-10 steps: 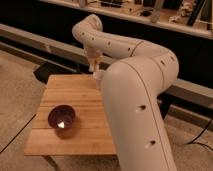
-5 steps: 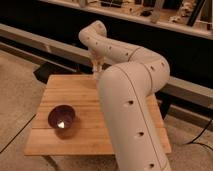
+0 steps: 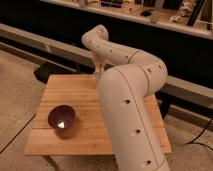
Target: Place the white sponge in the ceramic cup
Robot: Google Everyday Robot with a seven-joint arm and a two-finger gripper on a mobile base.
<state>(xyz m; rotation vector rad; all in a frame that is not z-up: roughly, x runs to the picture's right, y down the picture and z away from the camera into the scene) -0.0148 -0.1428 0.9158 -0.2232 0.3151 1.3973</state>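
Clock set on the wooden table (image 3: 75, 92) top, 12 = far edge, 6 = near edge.

Big white arm (image 3: 127, 100) fills the front right, comes up from approx 5 o'clock, bends over the table's right half, then loops back toward 12. Gripper (image 3: 98, 71) hangs off the end of it, pointing down, right at the far edge of the table around 12 o'clock, well above the wood. Fingers look drawn narrow, pinched together. Pale bit at the tip, but can't tell if it's part of the gripper or sth held.

Dark maroon bowl (image 3: 61, 120) sits at approx 8 o'clock, upright, well apart from the gripper, w/ a small bright spot low inside it. Wood betw. bowl and gripper is bare.

Ceramic cup: can't make it out from here. Arm covers the right side of the table. White sponge: can't pick it out either.

Behind the table a long grey ledge (image 3: 45, 42) runs left to right, dark wall above it. Black cable (image 3: 201, 137) on the floor at approx 3 o'clock.
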